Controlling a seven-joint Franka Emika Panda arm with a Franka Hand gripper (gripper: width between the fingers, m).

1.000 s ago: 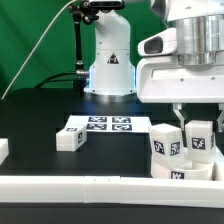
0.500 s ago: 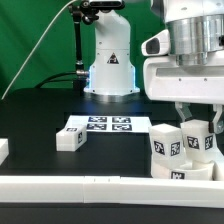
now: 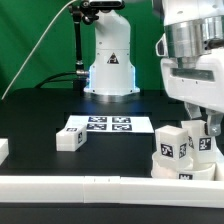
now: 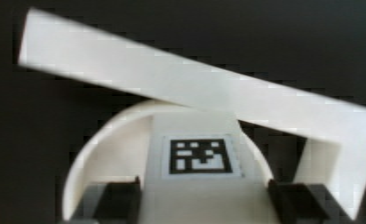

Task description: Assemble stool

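Note:
The round white seat (image 3: 180,168) lies at the exterior view's right, just behind the front rail. Two white tagged legs stand on it: one (image 3: 168,146) free, the other (image 3: 203,143) between my fingers. My gripper (image 3: 206,130) comes down from above and is shut on that leg. In the wrist view the held leg (image 4: 201,150) shows its tag between the two dark fingers (image 4: 112,200), with the seat's curved rim (image 4: 95,140) around it. The third leg (image 3: 70,138) lies loose on the black table at the left.
The marker board (image 3: 108,125) lies at mid table in front of the robot base (image 3: 108,70). A long white rail (image 3: 90,186) runs along the front edge and also shows in the wrist view (image 4: 198,70). A small white block (image 3: 3,150) sits at the far left.
My wrist has turned about its vertical axis and shifted slightly toward the exterior view's right, and the held leg has turned with it. The seat and the free leg on it have also turned and shifted slightly. The other parts have not moved.

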